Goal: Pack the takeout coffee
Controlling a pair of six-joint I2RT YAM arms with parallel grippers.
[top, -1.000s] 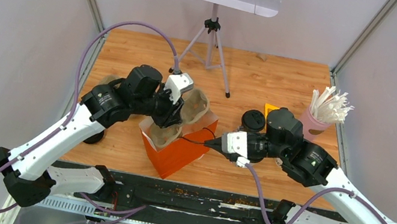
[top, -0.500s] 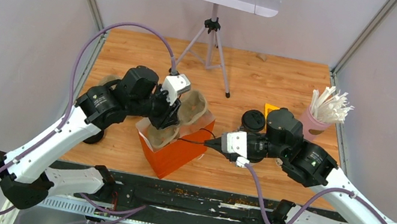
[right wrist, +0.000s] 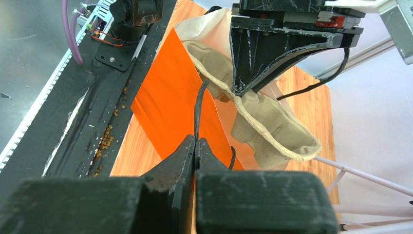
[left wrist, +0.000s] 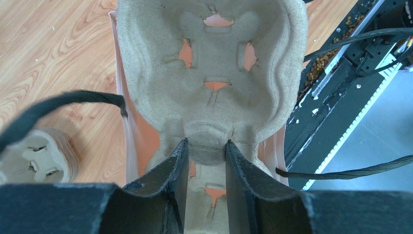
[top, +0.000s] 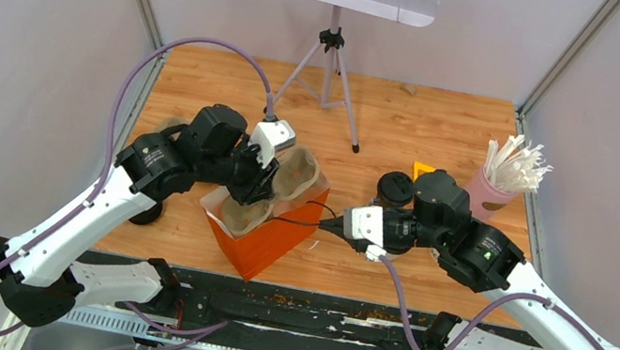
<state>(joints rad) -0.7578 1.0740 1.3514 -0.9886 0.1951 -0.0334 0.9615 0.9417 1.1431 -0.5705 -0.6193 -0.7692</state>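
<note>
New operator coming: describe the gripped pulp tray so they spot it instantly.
Find the orange paper bag near the table's front middle. Sticking out of its open top, between the left gripper's jaws, is the brown pulp tray. Unlike the spare tray flat on the wood, it stands tilted.

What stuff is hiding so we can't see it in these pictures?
- Inside of the orange bag: in every view, the pulp cup tray in the left pincer covers its mouth.
- How many coffees: the top view shows one lidded coffee cup; the right arm hides the spot beside it.
- Dark thing under the left arm: top view, mostly covered, so unnamed.
</note>
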